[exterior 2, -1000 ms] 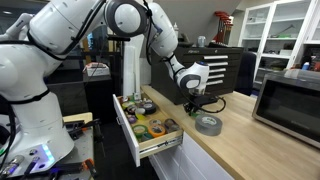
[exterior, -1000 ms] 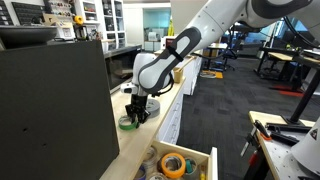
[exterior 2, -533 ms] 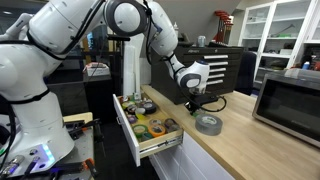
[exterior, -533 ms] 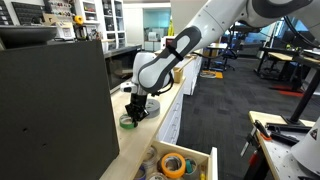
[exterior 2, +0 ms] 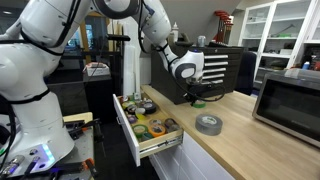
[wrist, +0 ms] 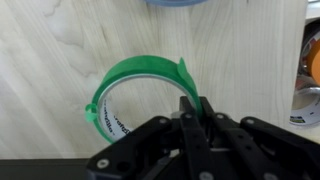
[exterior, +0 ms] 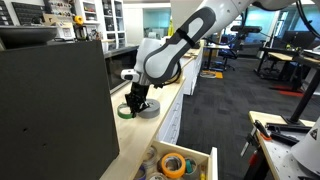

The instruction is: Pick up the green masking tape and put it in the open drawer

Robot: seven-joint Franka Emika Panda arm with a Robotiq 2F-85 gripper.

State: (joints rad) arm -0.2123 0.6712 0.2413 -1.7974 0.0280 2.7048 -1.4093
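Note:
The green masking tape (wrist: pixel 135 80) is a thin ring, and my gripper (wrist: pixel 190 108) is shut on its right rim. In an exterior view the gripper (exterior: pixel 134 104) holds the green tape (exterior: pixel 124 111) a little above the wooden counter (exterior: pixel 165 110). In an exterior view the gripper (exterior 2: pixel 194 96) hangs above the counter (exterior 2: pixel 235 135), and the tape is small but can be made out there. The open drawer (exterior 2: pixel 160 147) is full of tape rolls and sticks out below the counter edge; it also shows in an exterior view (exterior: pixel 211 160).
A grey tape roll (exterior 2: pixel 208 123) lies on the counter near the gripper; it also shows in an exterior view (exterior: pixel 149 110). A big black cabinet (exterior: pixel 55 110) stands beside the gripper. A microwave (exterior 2: pixel 290 100) stands at the counter's far end.
The gripper has risen from the counter with the green tape in it and moved away from the grey roll. The grey roll has stayed on the counter.

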